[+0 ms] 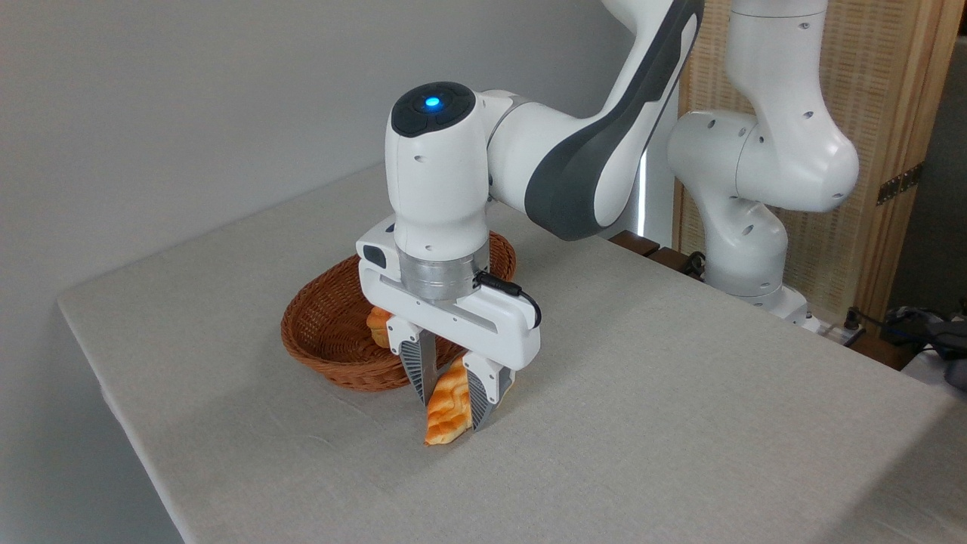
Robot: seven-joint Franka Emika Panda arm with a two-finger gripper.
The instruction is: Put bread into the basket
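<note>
Tablecloth: plain beige cloth covers the whole table, front part is bare, a few soft wrinkles.
Bread: golden-orange loaf with browned ridges, between the two open fingers, pointed end aimed down toward the cloth. Can't tell if the tip touches the cloth or is just above it. It's outside the basket, just in front of the near rim.
Gripper: pointing straight down, jaws closing on the loaf from both sides.
Basket: reddish-brown wicker oval right behind the gripper, sitting flat on the cloth.
Inside the basket: one small orange bun, mostly hidden by the gripper body, so not much detail.
Arm: white and grey, comes in from the right, blue light on top of the wrist.
Back: grey wall, wooden screen at right.
</note>
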